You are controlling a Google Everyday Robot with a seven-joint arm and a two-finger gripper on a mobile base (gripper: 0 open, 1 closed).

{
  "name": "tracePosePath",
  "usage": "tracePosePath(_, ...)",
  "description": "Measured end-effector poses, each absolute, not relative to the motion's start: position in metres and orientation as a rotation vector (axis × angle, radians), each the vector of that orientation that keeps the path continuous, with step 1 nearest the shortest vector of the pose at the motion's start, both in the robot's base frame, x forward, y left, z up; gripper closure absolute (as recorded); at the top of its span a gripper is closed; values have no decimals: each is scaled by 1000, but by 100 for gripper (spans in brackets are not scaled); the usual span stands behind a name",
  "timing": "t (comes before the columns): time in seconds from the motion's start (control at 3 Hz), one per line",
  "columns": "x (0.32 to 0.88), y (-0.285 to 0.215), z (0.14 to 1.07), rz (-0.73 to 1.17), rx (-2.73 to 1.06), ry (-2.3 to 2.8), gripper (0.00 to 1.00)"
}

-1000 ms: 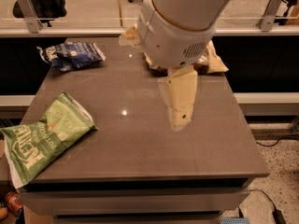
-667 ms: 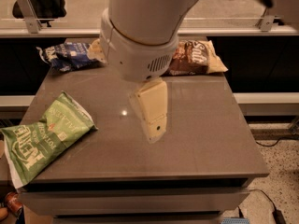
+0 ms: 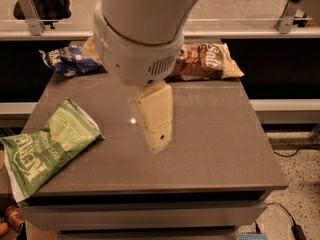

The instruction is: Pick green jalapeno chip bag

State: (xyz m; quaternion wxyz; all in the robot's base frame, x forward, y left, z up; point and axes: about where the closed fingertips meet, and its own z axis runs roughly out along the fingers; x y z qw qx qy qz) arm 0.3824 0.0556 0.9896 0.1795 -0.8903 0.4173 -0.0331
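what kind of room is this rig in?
Probably an office snack area or test lab: crinkly light-green chip bag, dark blue bag and tan-and-brown bag on a grey counter, glass partition behind, speckled floor. The cream gripper hangs over the counter's middle.

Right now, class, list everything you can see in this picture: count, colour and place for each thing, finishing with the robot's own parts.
green jalapeno chip bag: one, light green with white lettering, table's front left, overhanging the edge.
blue bag: one, dark blue, back left corner.
tan-and-brown bag: one, back edge, right of the arm.
table: one, grey-brown, centre.
arm: one, white, above the table's back middle.
gripper: one, cream, over the table's middle, right of the green bag, apart from it.
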Motion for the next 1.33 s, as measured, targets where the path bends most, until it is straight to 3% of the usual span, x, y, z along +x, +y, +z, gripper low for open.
tracePosePath(1.33, 429, 145, 965, -211, -2651, 970, 0)
